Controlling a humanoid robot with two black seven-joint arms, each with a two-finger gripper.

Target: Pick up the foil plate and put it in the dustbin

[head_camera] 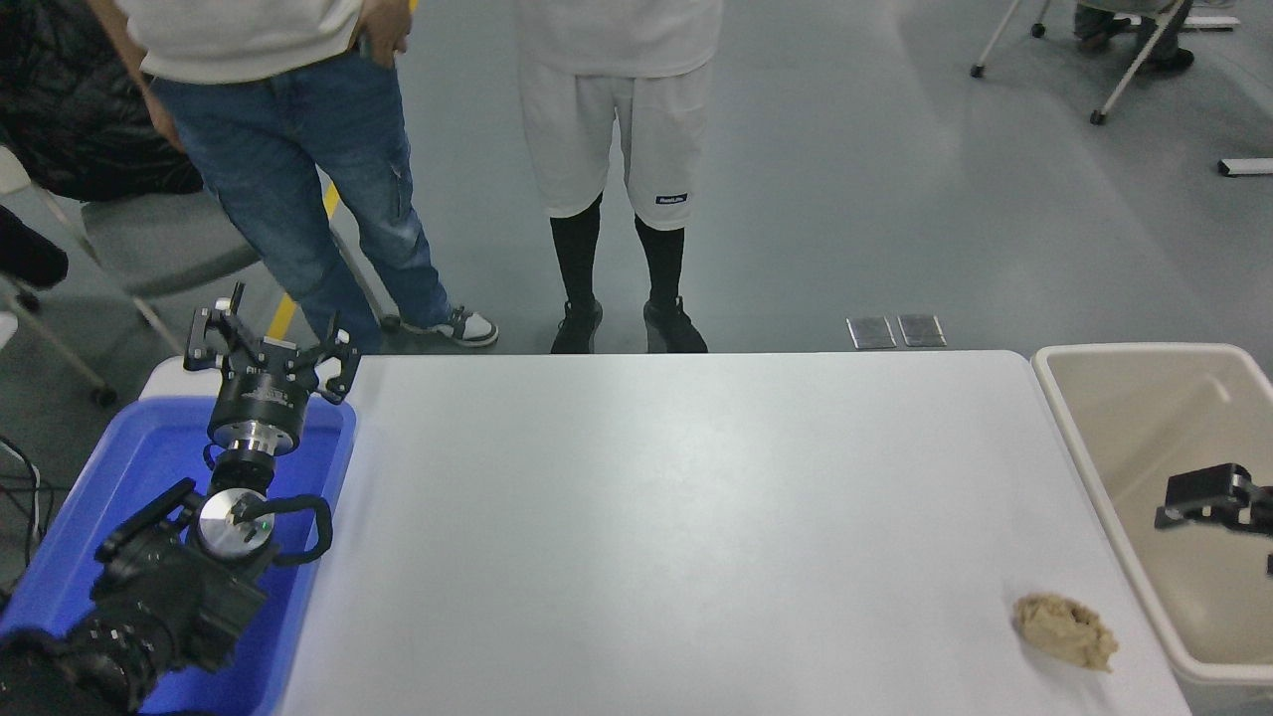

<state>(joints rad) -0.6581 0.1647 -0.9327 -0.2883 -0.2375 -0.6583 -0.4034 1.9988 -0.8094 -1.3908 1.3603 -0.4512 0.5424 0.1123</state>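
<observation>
No foil plate shows anywhere; my right gripper (1208, 494) hangs over the dustbin (1094, 370), grip state unclear, so I risk grabbing the paper wad (1066, 630).

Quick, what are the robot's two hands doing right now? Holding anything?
Left hand: open, empty, parked above the blue tub.
Right hand: over the dustbin, only partly in view; cannot tell.

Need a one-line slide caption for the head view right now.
Right gripper over the dustbin; left gripper parked above blue tub; no foil plate visible.
</observation>
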